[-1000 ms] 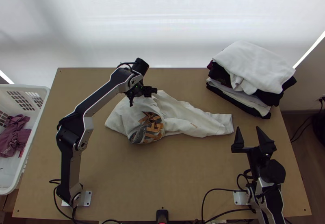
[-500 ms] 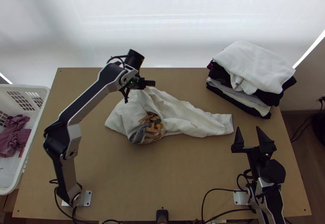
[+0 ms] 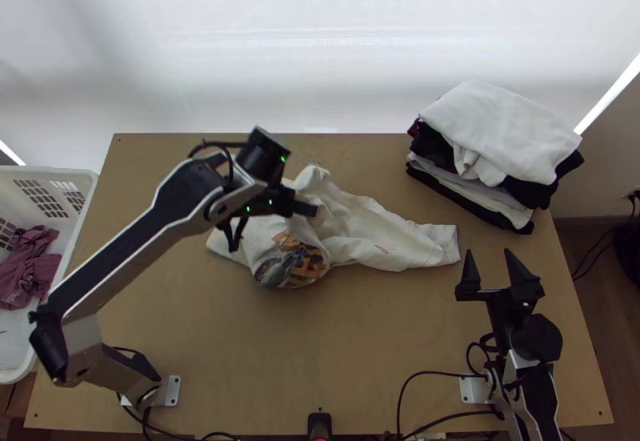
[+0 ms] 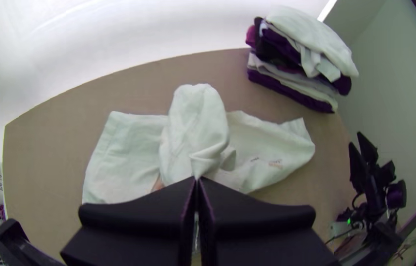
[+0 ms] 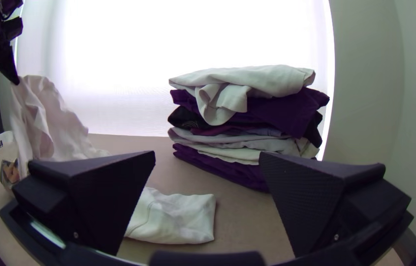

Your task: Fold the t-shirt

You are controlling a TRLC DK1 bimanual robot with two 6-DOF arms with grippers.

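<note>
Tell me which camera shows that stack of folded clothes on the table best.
The right wrist view: it faces the stack side-on, separating its layers, though a finger hides a lower corner. The top view mainly shows the white garment on top, with edges below. The left wrist view shows the stack farther off, at an angle.

bright | backlight from white screen (image 5: 119, 59), glaring | wrist views: bent edges, dark corners
</note>
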